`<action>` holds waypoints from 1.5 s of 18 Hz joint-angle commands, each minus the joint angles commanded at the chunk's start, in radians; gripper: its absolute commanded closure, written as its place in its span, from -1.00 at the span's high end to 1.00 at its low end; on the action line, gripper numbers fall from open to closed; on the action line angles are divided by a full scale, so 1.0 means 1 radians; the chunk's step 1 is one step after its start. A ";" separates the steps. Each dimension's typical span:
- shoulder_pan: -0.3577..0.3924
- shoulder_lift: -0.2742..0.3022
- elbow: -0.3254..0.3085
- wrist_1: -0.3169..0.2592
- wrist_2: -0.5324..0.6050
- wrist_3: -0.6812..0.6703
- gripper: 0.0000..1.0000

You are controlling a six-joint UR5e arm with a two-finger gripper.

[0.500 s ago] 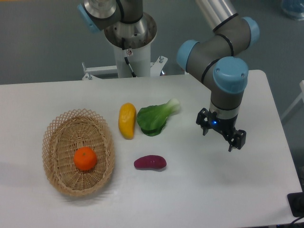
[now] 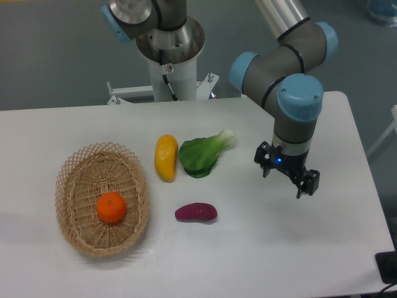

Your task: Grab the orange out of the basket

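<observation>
The orange (image 2: 111, 207) is a small round bright-orange fruit lying inside the oval tan wicker basket (image 2: 73, 174) at the left of the white table. My gripper (image 2: 286, 176) hangs over the right part of the table, far to the right of the basket. Its two black fingers are spread apart and hold nothing.
An elongated yellow-orange fruit (image 2: 165, 157) lies right of the basket. A green leafy vegetable (image 2: 202, 154) lies beside it. A purple sweet potato (image 2: 196, 213) lies in front of them. The robot base (image 2: 169, 53) stands at the table's back edge.
The gripper has shifted a few pixels to the left. Nothing else has moved.
</observation>
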 joint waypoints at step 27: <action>-0.362 0.012 0.005 -0.008 -0.137 -0.752 1.00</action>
